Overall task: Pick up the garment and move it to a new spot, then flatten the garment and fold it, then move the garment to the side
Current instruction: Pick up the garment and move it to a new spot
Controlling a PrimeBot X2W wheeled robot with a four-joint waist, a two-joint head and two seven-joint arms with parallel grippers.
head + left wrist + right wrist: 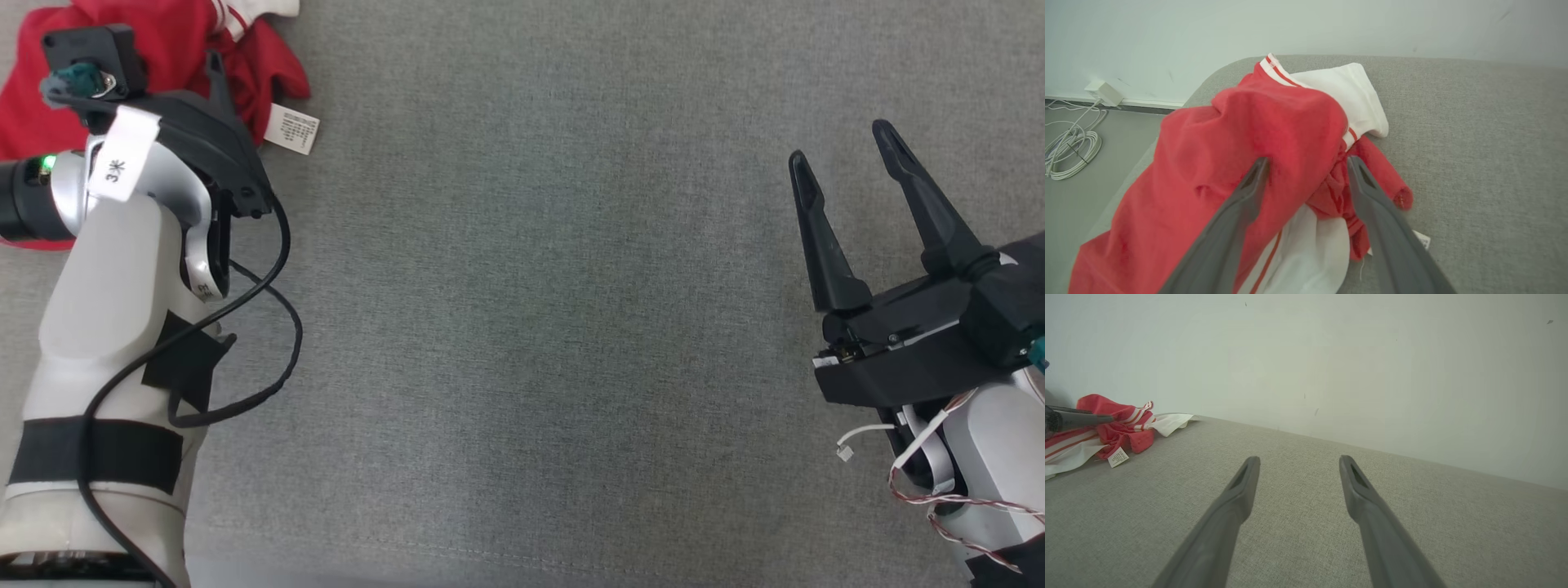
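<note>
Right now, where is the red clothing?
The red garment lies crumpled at the head view's top left, on the grey cushion, with the open left gripper straddling it.

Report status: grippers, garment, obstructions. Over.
Left gripper open, straddling the bunched red-and-white garment, not clamped. Right gripper open over bare grey cushion. No obstruction seen.

The pale forearm [106,327] wears black straps [94,453], looping black cable [298,331], a white tag [122,155]; the right pincer [839,140] is black.
</note>
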